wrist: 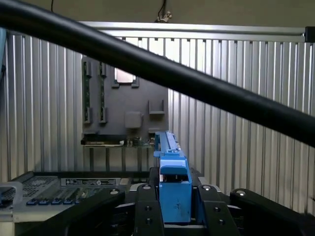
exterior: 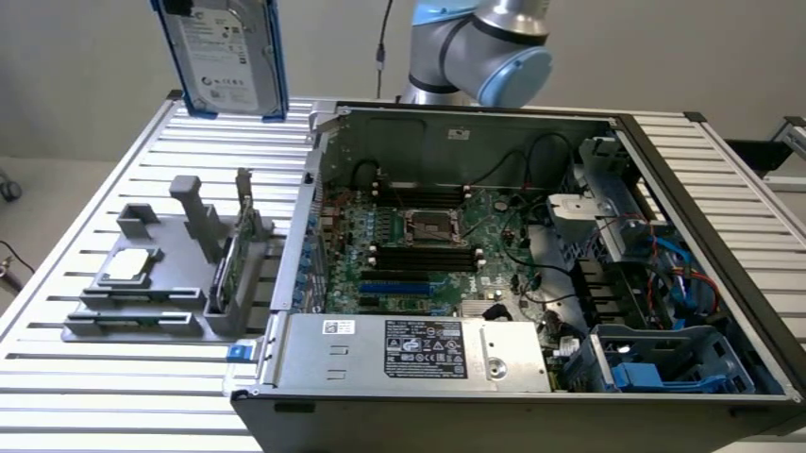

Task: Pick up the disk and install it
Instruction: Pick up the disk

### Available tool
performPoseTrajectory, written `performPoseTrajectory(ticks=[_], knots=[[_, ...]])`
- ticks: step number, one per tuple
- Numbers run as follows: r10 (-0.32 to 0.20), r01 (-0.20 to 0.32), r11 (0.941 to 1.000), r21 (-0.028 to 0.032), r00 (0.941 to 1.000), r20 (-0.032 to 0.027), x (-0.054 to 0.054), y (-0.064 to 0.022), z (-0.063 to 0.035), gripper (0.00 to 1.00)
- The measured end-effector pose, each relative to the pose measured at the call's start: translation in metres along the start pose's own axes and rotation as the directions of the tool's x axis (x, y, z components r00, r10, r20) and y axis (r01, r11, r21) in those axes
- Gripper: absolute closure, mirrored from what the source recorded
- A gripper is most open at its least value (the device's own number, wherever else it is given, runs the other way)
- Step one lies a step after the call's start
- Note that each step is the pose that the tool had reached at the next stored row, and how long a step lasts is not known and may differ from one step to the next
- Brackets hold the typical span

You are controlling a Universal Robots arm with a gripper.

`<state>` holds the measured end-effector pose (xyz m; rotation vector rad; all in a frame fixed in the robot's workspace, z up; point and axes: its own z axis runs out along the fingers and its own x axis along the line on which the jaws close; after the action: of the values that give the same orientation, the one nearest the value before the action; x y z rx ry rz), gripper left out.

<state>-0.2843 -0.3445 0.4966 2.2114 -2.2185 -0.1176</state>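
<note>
The disk (exterior: pixel 225 58), a silver-grey hard drive with a white label and blue side rails, hangs upright in the air above the table's far corner, at the exterior view's left. In the wrist view its blue rail (wrist: pixel 173 184) runs edge-on between the two black fingers (wrist: pixel 146 212), and my gripper (wrist: pixel 174 204) is shut on it. The open computer case (exterior: pixel 504 264) lies to the exterior view's right of the disk, lower down. Its drive bay (exterior: pixel 667 363), with a blue plastic bracket inside, is at the near right corner.
A grey fixture (exterior: pixel 151 278) on the slatted table (exterior: pixel 113 170) holds a small flat silver processor chip (exterior: pixel 131 267) and an upright card (exterior: pixel 247 236). The arm's elbow (exterior: pixel 485 47) stands behind the case. A black cable (wrist: pixel 162 73) crosses the wrist view.
</note>
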Motion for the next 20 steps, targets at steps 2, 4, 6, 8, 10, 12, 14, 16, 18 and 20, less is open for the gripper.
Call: performPoseTrajectory(ticks=[2, 4, 6, 8, 10, 12, 14, 16, 18, 20], knots=[[0.000, 0.000, 1.0000, 0.0000, 1.0000, 0.0042, 0.002, -0.0089, -0.0015, 0.68], [0.000, 0.000, 1.0000, 0.0000, 1.0000, 0.0067, 0.005, -0.0182, -0.0026, 0.68], [0.000, 0.000, 1.0000, 0.0000, 1.0000, 0.0081, 0.008, -0.0267, -0.0034, 0.68], [-0.001, 0.001, 1.0000, -0.0001, 1.0000, 0.0099, 0.011, -0.0348, -0.0044, 0.68], [-0.001, 0.001, 1.0000, 0.0000, 0.9999, 0.0120, 0.014, -0.0434, -0.0055, 0.68], [-0.001, 0.001, 1.0000, -0.0001, 0.9999, 0.0145, 0.018, -0.0536, -0.0069, 0.68], [-0.001, 0.001, 1.0000, 0.0000, 0.9999, 0.0157, 0.022, -0.0639, -0.0079, 0.68], [-0.001, 0.001, 1.0000, 0.0000, 0.9999, 0.0158, 0.025, -0.0728, -0.0086, 0.68], [-0.001, 0.001, 1.0000, -0.0001, 0.9999, 0.0158, 0.028, -0.0817, -0.0092, 0.68], [-0.001, 0.001, 1.0000, -0.0001, 0.9999, 0.0157, 0.031, -0.0903, -0.0099, 0.68]])
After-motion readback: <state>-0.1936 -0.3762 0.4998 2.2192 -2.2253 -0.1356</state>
